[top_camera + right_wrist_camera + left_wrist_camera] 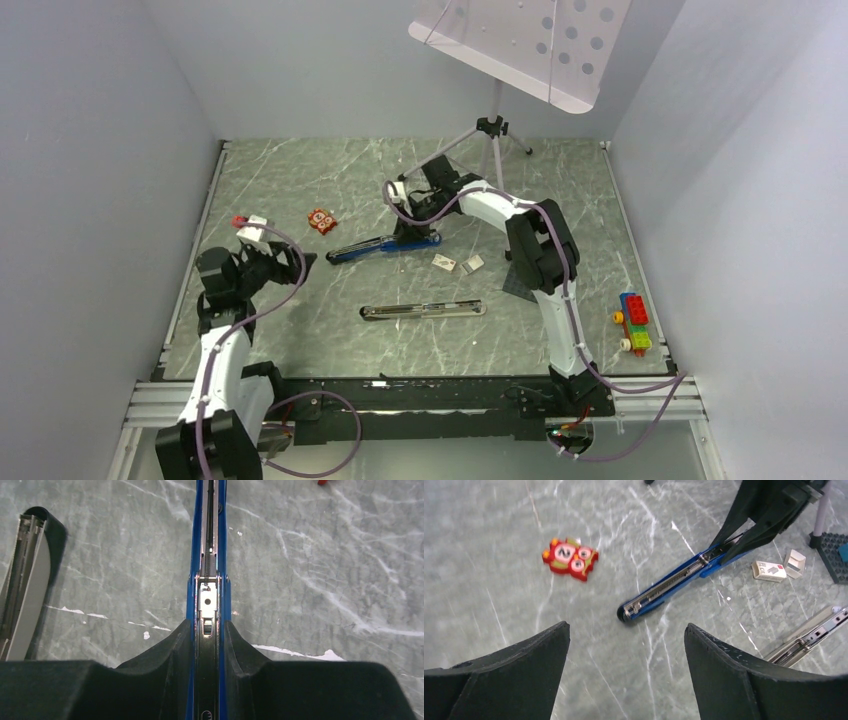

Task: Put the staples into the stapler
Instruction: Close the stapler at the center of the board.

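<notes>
A blue stapler (385, 245) lies opened out flat on the table, its staple channel facing up. My right gripper (408, 228) is shut on its rear end. In the right wrist view my right gripper (206, 625) clamps the blue rails (207, 555), and the spring and pusher show in the channel. My left gripper (290, 262) is open and empty, to the left of the stapler's front tip (634, 611); it also shows in the left wrist view (626, 630). Two small white boxes (769, 571) (795, 562) lie right of the stapler. I cannot make out a bare block of staples.
A silver stapler (425, 311) lies opened out nearer the front; it also shows in the right wrist view (25, 580). A red toy piece (321, 220) lies at the left, colourful bricks (633, 320) at the right edge. A tripod (490, 130) stands at the back.
</notes>
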You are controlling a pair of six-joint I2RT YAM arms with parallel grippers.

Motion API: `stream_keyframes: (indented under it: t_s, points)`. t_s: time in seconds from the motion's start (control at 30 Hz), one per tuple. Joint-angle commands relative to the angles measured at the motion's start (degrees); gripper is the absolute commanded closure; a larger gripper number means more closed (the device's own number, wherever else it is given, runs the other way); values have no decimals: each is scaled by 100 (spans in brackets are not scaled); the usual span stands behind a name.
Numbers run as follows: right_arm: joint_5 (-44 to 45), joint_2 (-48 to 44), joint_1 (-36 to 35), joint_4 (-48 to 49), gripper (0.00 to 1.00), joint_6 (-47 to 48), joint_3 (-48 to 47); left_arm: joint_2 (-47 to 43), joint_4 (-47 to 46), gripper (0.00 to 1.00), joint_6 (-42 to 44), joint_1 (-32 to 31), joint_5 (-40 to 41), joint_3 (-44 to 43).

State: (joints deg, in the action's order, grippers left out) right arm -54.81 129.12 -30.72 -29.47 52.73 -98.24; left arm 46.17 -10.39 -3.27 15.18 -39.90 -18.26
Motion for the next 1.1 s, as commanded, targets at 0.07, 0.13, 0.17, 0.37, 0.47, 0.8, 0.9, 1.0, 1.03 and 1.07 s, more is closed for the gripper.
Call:
stream_keyframes:
  t_s: [0.07,0.13,0.17,0.37,0.47,0.8,0.9,1.0,1.03,1.07]
  points:
    - [-706,-548,53,110,100,132,-346,384,-171,14,1583,0,-1276,-628]
    - [-746,-590,74,94,100,124,-350,491,-35,13,1989,6,-1563,-616]
    - [-777,-610,84,91,100,116,-350,523,13,13,2229,0,-1671,-591]
    - [-929,-783,134,-7,100,78,-483,949,796,13,3589,-83,-2151,-817]
    - [-1020,-924,167,9,100,10,-539,1144,1217,13,4105,-232,-1990,-927]
    - [-1248,-1251,181,-273,100,86,-636,1356,-52,11,3594,-292,-1561,-661]
    - [-1254,-1271,183,-443,100,220,-653,1390,-427,11,3452,-293,-1411,-593]
    - [-1307,-1360,180,-438,100,196,-603,1575,-685,12,3302,-296,-1509,-651]
    - [-1324,-1379,173,-416,100,179,-593,1655,-771,13,3183,-293,-1587,-687]
    - [-1330,-1400,177,-411,100,170,-584,1731,-881,14,3067,-296,-1675,-714]
